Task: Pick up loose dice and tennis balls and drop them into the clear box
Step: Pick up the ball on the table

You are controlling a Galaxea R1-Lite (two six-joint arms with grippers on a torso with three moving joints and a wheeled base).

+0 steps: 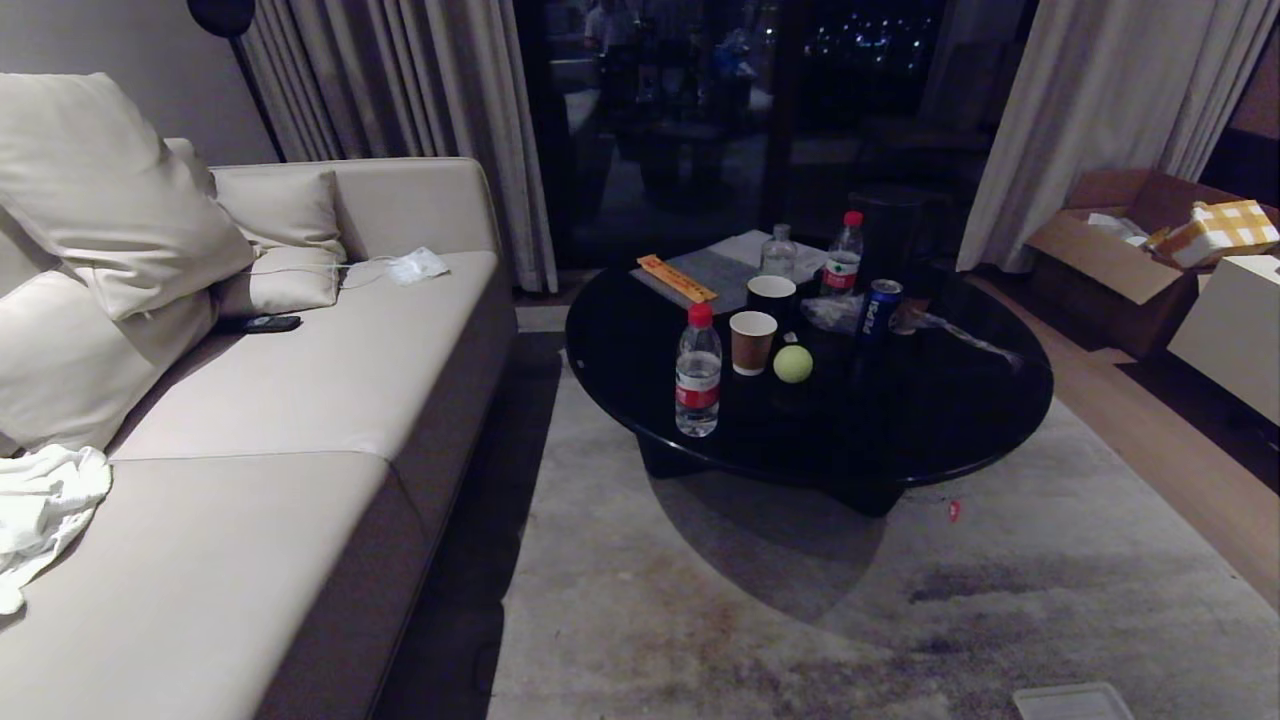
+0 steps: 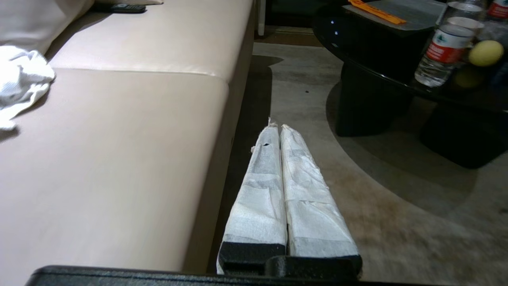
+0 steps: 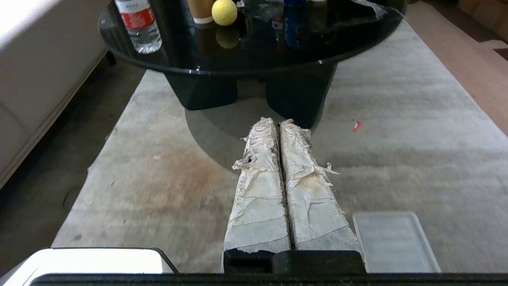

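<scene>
So I count one tennis ball (image 1: 792,364) on the table (image 1: 900,420), two cups (image 1: 752,342); both grippers (image 2: 278,128) (image 3: 276,122) pressed closed, empty.

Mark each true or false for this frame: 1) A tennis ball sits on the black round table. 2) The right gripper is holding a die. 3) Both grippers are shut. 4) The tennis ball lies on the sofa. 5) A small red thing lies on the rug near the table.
1) True: the tennis ball rests on the black round table beside a paper cup.
2) False: the right gripper is shut on nothing.
3) True: the left gripper is shut too.
4) False: it is on the table, not the sofa.
5) True: a small red thing lies on the rug.
</scene>
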